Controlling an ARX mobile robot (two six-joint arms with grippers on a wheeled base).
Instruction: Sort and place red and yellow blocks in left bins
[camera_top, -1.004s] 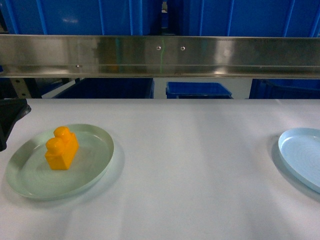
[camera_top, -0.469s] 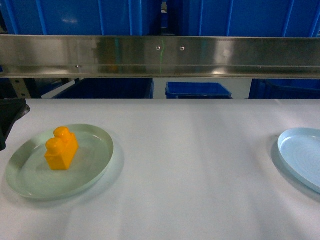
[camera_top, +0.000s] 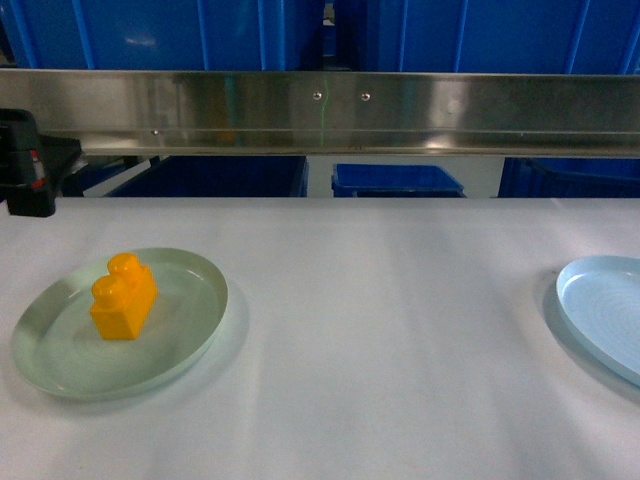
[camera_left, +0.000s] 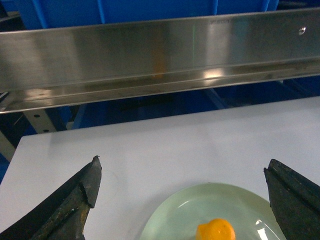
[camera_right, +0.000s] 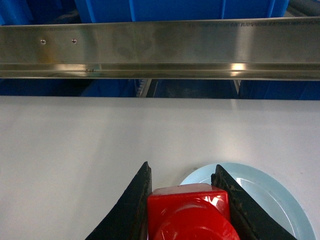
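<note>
The yellow block (camera_top: 123, 297) with two round studs stands on a pale green plate (camera_top: 175, 345) at the left of the table. My left gripper (camera_left: 182, 167) hovers above the plate's far side, open wide, its fingers (camera_left: 80, 195) apart from the yellow block (camera_left: 215, 231) below. A black part of the left arm (camera_top: 25, 165) shows at the left edge of the head view. My right gripper (camera_right: 182, 172) is shut on the red block (camera_right: 192, 212), held over a pale blue plate (camera_right: 272, 200). Large blue bins (camera_top: 150, 35) stand behind the steel rail.
A steel rail (camera_top: 320, 110) runs across the far edge of the white table (camera_top: 380, 330). The pale blue plate (camera_top: 605, 310) lies at the right edge. A small blue tray (camera_top: 397, 180) sits low beyond the rail, with more blue crates (camera_top: 480, 35) at the upper right.
The black part of the left arm at the left edge of the head view has risen from beside the green plate to the rail's height. The yellow block has stayed put.
</note>
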